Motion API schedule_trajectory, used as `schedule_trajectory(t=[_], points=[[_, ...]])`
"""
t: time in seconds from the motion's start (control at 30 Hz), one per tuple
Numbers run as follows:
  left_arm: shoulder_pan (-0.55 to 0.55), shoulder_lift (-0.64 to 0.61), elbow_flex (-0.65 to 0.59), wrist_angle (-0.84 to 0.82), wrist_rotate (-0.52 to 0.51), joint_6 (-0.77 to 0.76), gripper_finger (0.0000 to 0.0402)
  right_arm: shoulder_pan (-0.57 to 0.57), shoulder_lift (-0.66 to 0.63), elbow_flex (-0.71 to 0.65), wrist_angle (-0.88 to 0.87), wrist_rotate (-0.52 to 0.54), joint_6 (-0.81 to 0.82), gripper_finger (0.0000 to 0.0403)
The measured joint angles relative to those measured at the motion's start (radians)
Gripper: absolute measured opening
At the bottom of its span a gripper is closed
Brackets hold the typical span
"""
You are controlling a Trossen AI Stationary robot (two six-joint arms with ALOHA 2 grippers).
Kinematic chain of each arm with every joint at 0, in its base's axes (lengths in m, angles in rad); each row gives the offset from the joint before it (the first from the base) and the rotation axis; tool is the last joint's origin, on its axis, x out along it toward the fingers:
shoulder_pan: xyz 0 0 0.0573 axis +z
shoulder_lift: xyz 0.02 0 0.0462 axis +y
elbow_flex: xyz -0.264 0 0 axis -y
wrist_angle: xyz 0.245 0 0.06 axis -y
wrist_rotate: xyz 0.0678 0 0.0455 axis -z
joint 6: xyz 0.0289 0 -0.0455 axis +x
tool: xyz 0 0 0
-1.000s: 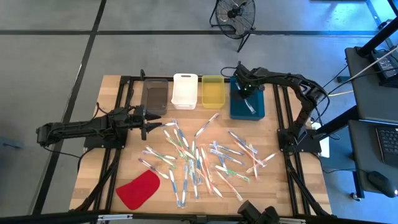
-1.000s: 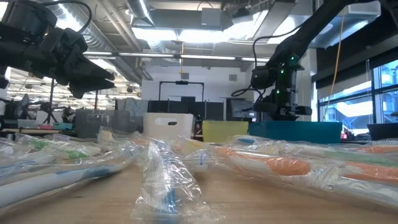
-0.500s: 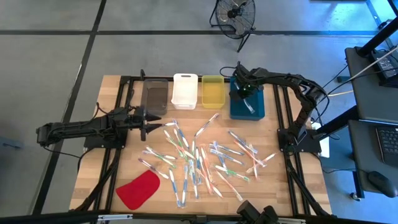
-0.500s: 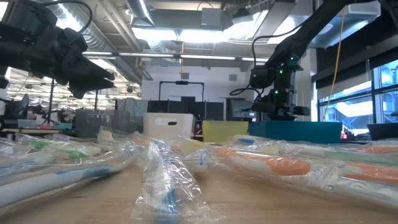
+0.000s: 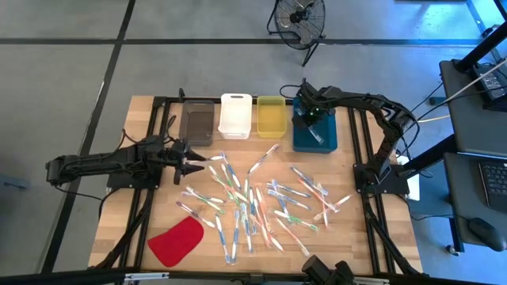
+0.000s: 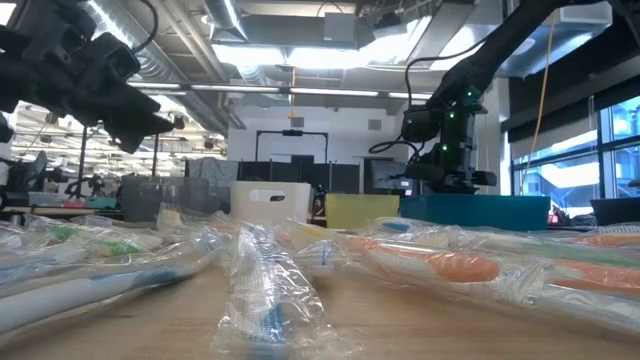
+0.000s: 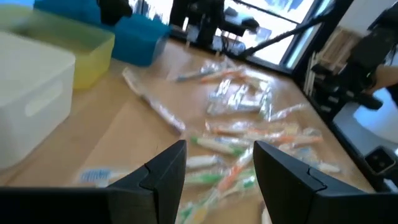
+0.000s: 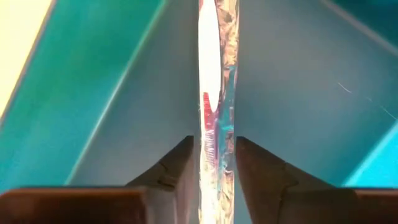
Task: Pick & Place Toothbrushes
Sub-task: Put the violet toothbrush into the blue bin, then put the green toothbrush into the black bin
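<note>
Many wrapped toothbrushes [image 5: 253,202] lie scattered flat on the wooden table, and show in the left wrist view [image 7: 242,124]. My right gripper [image 5: 309,120] is over the blue bin [image 5: 326,141] at the table's far side, opening around one wrapped toothbrush [image 8: 214,99]. My left gripper [image 5: 192,161] is open and empty, above the table at the pile's left edge; its fingers [image 7: 163,167] frame the pile. My right gripper has one end of the wrapped toothbrush [image 8: 213,163] between its two parting fingers, coming from above. The toothbrush runs on from the fingers, slanting down into the blue bin [image 8: 112,93]. Whether its far end rests on the bin's floor I cannot tell.
A grey bin [image 5: 197,123], a white bin [image 5: 235,115] and a yellow bin [image 5: 271,116] stand in a row left of the blue one along the far edge. A flat red piece [image 5: 177,241] lies at the near left. Black frame rails run along both table sides.
My left gripper has gone a little toward the table's near edge. My right gripper has shifted slightly over the blue bin, opening to let go of the toothbrush.
</note>
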Motion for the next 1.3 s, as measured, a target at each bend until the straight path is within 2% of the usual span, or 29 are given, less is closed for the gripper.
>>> schedule_trajectory(t=[0.17, 0.4, 0.57, 0.97, 1.13, 1.3], points=[[-0.002, 0.071, 0.066, -0.072, 0.000, 0.009, 0.0182, 0.000, -0.002, 0.000, -0.001, -0.007, -0.002, 0.0154], [-0.074, 0.200, 0.181, -0.154, -0.037, 0.068, 0.0182, 0.002, -0.049, 0.000, -0.019, -0.036, -0.056, 0.0165], [-0.160, 0.292, 0.259, -0.249, -0.138, 0.074, 0.0182, 0.022, -0.101, 0.000, -0.022, -0.037, -0.087, 0.0150], [-0.381, 0.495, 0.396, -0.339, -0.235, 0.044, 0.0182, 0.112, -0.229, -0.002, -0.022, -0.011, -0.105, 0.0106], [-0.458, 0.584, 0.465, -0.438, -0.312, 0.043, 0.0182, 0.141, -0.306, -0.080, 0.013, -0.002, -0.102, 0.0097], [-0.522, 0.657, 0.506, -0.528, -0.326, -0.018, 0.0182, 0.171, -0.401, -0.176, 0.085, -0.015, -0.097, 0.0092]])
